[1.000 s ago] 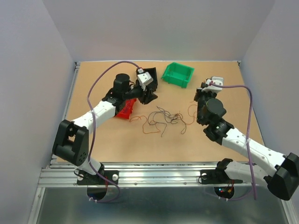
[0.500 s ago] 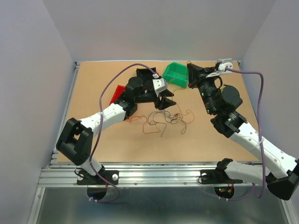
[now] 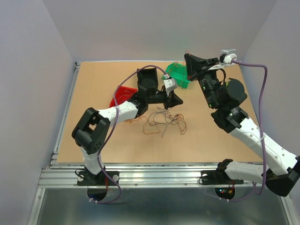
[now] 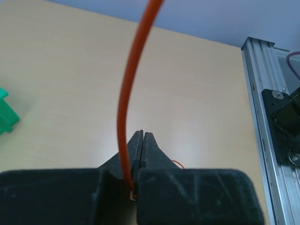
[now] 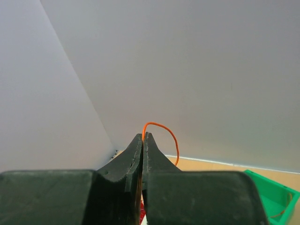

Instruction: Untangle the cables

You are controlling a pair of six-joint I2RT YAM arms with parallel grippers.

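Cables (image 3: 165,121) lie tangled mid-frame on the tabletop (image 3: 103,140), while left claw (image 4: 143,136) and right claw (image 5: 142,137) each pinch an orange wire (image 4: 125,93)

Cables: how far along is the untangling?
Done: little that shows. The bunch of cables lies knotted on the table.
In hand: the left pincer is shut on an orange wire. The raised right pincer is shut on an orange loop. I cannot tell whether both are the same wire.
Left: separating nearly the whole bunch.
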